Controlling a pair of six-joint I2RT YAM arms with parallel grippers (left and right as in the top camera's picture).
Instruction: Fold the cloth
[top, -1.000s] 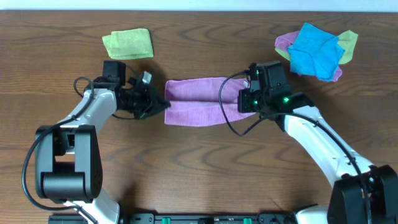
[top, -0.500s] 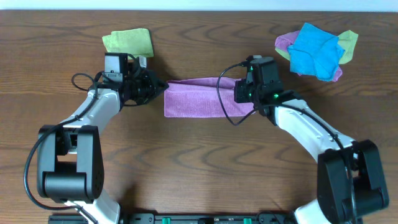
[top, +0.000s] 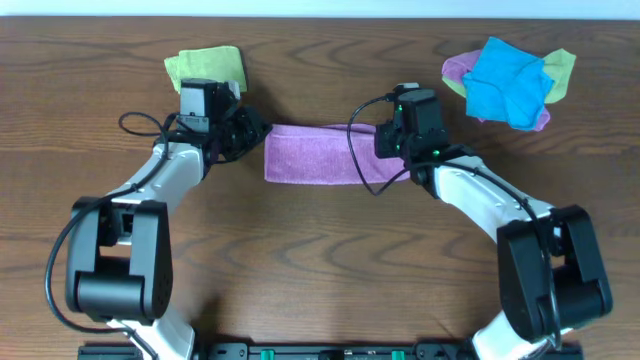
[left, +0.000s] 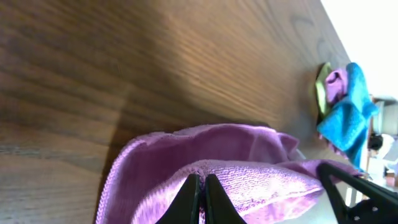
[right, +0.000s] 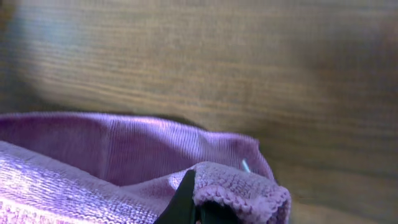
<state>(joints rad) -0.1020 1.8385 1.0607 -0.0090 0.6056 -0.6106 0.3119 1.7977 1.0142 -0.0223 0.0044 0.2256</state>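
Note:
The purple cloth (top: 315, 158) lies folded into a long strip at the table's middle. My left gripper (top: 256, 135) is at the strip's far left corner, shut on the cloth's upper edge (left: 249, 177). My right gripper (top: 392, 150) is at the strip's right end, shut on a fold of the cloth (right: 236, 183). In both wrist views the pinched layer sits above the lower layer of cloth. The left fingertips show plainly against the cloth.
A green cloth (top: 205, 68) lies at the back left, just behind my left gripper. A pile of blue, purple and yellow-green cloths (top: 510, 80) lies at the back right; it also shows in the left wrist view (left: 345, 112). Black cables loop off both wrists.
Both grippers carried the cloth's near edge away from me toward the far edge. The strip is now narrower and flatter, and both grippers sit farther back on the table.

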